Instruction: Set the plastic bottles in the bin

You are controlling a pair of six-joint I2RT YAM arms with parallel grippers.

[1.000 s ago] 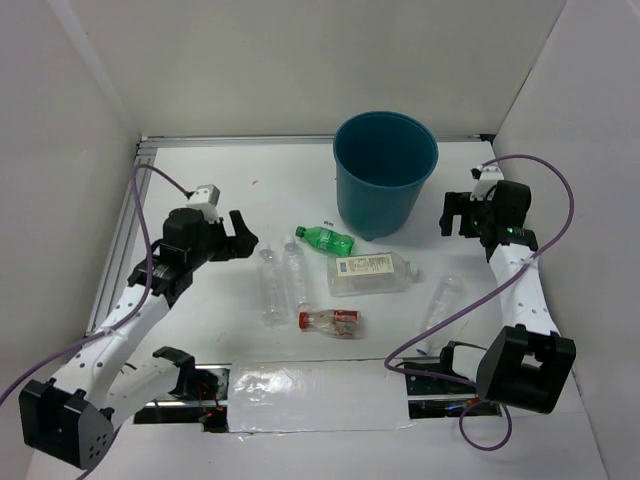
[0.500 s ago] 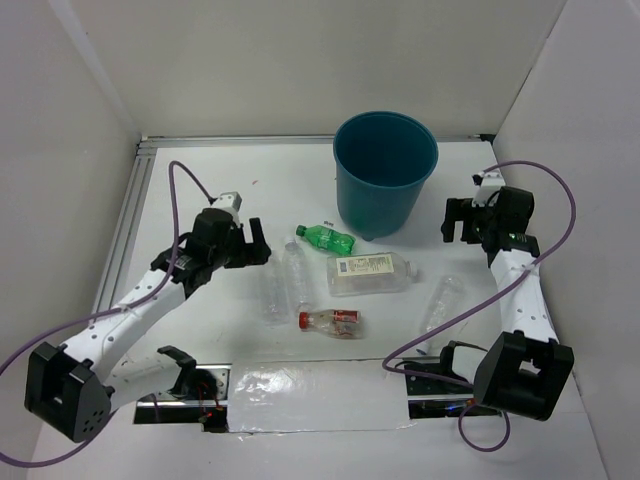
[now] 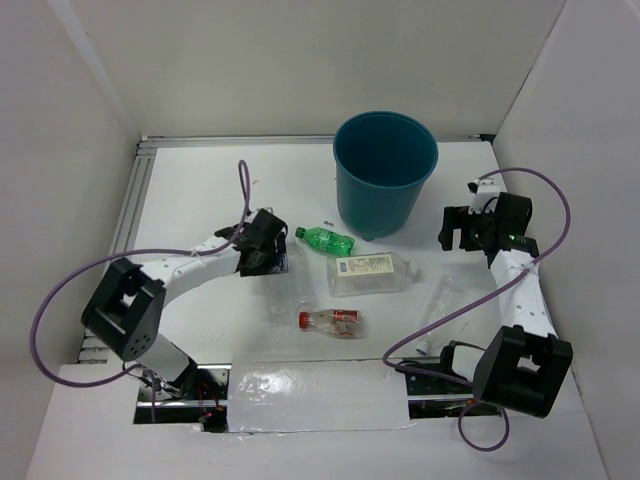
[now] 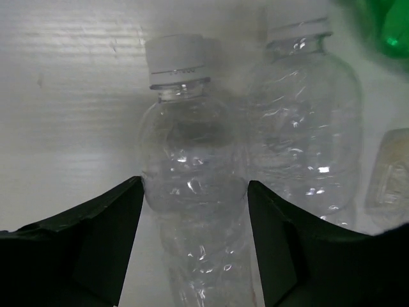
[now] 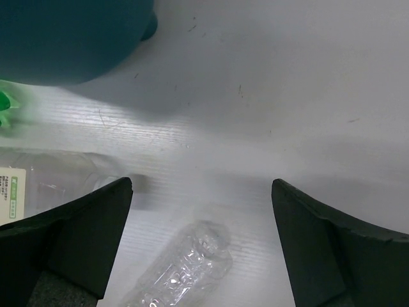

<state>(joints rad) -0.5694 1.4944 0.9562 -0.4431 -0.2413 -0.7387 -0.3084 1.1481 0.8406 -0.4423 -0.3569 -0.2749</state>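
My left gripper [image 3: 270, 258] is open and low over two slim clear bottles lying side by side. In the left wrist view its jaws [image 4: 195, 185] stand close on either side of the left clear bottle [image 4: 192, 192], whose white cap points away. The second clear bottle [image 4: 307, 141] lies just to its right. The green bottle [image 3: 325, 239], the flat white-labelled bottle [image 3: 368, 272] and the red-capped bottle [image 3: 330, 321] lie mid-table. My right gripper [image 3: 458, 230] is open and empty, with another clear bottle [image 5: 185, 275] below it. The teal bin [image 3: 385, 172] stands upright at the back.
White walls close in the table on the left, back and right. An aluminium rail [image 3: 130, 215] runs along the left edge. Purple cables loop from both arms. The bin's side [image 5: 64, 32] fills the upper left of the right wrist view.
My left arm has swung right and dropped, bringing its open gripper down around the left clear bottle. The right arm has barely moved.
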